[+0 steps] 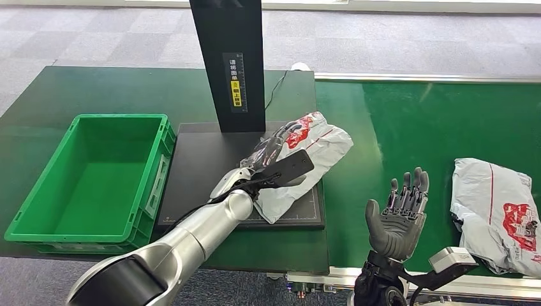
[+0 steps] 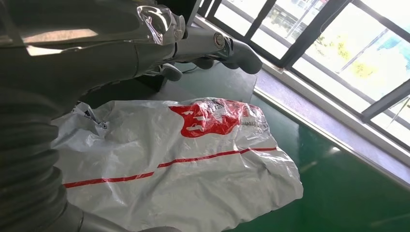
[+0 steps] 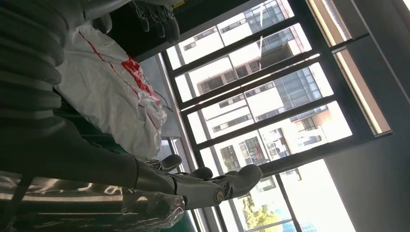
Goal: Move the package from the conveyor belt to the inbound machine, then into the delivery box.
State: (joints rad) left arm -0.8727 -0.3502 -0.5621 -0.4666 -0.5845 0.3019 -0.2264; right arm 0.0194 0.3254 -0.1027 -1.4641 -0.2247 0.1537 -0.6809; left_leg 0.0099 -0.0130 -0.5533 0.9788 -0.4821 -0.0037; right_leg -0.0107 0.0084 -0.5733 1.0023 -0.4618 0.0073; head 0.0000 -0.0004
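A white package with red print (image 1: 312, 148) (image 2: 183, 159) (image 3: 109, 92) lies on the black plate of the inbound machine (image 1: 204, 166), one end hanging over the plate's right edge. My left hand (image 1: 268, 153) (image 2: 203, 46) reaches over the package's left part with its fingers stretched out and nothing between them; whether they touch the bag is unclear. My right hand (image 1: 399, 213) (image 3: 208, 186) stands upright and open above the green conveyor belt (image 1: 408, 127), holding nothing. A second white package (image 1: 497, 207) lies on the belt to the right of that hand.
A green delivery box (image 1: 38, 197) stands open left of the machine. The machine's black post (image 1: 229, 64) rises behind the plate. A cable (image 1: 275, 86) runs along the dark green table behind it. Windows fill the background of the wrist views.
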